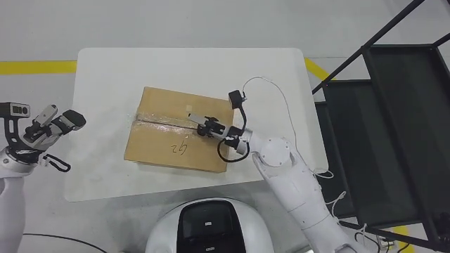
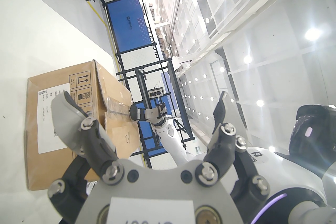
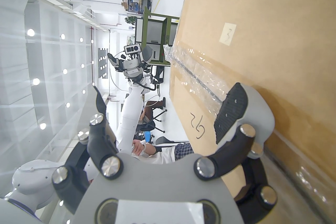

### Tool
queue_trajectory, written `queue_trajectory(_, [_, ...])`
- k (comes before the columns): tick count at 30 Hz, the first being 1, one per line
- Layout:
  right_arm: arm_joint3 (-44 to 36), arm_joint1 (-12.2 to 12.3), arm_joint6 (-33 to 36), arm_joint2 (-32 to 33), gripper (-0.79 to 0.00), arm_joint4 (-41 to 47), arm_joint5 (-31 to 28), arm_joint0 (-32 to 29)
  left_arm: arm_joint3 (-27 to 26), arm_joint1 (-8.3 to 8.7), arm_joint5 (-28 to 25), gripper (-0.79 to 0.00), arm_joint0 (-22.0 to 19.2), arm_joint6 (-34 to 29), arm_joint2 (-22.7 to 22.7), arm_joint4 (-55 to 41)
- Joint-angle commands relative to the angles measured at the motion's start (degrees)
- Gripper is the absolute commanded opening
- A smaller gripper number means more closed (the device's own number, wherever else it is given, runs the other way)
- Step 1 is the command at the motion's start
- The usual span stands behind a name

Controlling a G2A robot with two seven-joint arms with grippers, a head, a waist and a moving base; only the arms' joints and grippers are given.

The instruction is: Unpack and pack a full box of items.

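A shut cardboard box (image 1: 176, 137) sits in the middle of the white table (image 1: 211, 67), with clear tape along its top seam (image 3: 199, 72). My right gripper (image 1: 202, 123) is open and low over the box top (image 3: 275, 25). One ribbed fingertip (image 3: 232, 107) lies against the cardboard beside the seam, the other finger (image 3: 98, 107) stands free in the air. My left gripper (image 1: 63, 117) hangs open and holds nothing, off the table's left edge. Past its fingers (image 2: 68, 109) I see the box's labelled end (image 2: 52, 117) and the right gripper (image 2: 136, 112) beyond it.
A black metal stair frame (image 1: 394, 112) stands close to the table's right side. A white cable (image 1: 278, 91) loops from the right arm over the table's right part. Bare table surrounds the box, widest at the right and the left.
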Motion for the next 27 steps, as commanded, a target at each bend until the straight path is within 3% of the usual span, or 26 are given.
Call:
queue_trajectory(1, [-0.90,0.38,0.22,1.27,0.000,-0.08,0.10,-1.09,-0.34,-0.02,0.18,0.000,0.08,0.14,0.20,0.28])
queue_trajectory(18, [-9.66,3.38,1.47,13.23,0.000,5.06,-1.68,-10.95,-3.41,-0.18,1.04,0.000,-0.36,1.13,2.06,1.86])
queue_trajectory(27, [-7.40,4.23,-3.38,20.46,0.000,11.71,-18.15,-11.72,-4.40,-0.26,1.75,0.000,-1.11,1.97,3.44,3.60])
